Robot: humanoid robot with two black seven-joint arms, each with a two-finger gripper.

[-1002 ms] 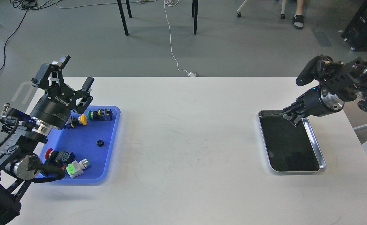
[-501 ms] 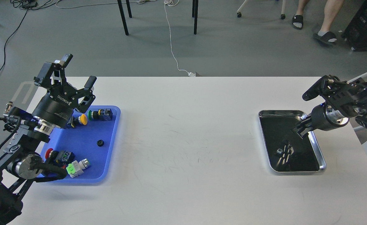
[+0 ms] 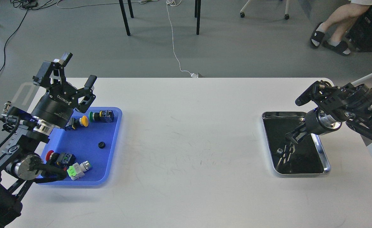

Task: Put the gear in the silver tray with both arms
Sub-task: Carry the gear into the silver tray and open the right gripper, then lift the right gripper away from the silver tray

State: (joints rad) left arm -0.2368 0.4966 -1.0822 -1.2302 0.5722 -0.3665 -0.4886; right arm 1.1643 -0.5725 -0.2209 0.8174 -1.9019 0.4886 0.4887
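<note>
over the last half second the right arm (image 3: 347, 109) has swung inward, carrying the right hand (image 3: 293, 136) from the silver tray's far right rim to a spot above the middle of its dark floor, while the left arm (image 3: 30, 136) has barely shifted. the white worktop (image 3: 189, 142) carries a blue tray (image 3: 87, 158) at its left end and the silver tray (image 3: 323, 158) at its right end, well apart. the left hand (image 3: 75, 74) hangs above the blue tray's far left corner, fingers spread wide and holding nothing. the right hand points down toward the silver tray; it is dark and seen small against the tray floor, so whether its fingers are apart or closed, or grip anything, cannot be told. its broken reflection shows on the shiny floor below it. inside the blue tray lie a yellow-capped push button (image 3: 80, 122) beside a green-capped one (image 3: 102, 116) at the far end, a red-capped one (image 3: 59, 157) and a white-and-green switch (image 3: 77, 169) at the near end, and a small black gear (image 3: 102, 145) alone in the middle.
</note>
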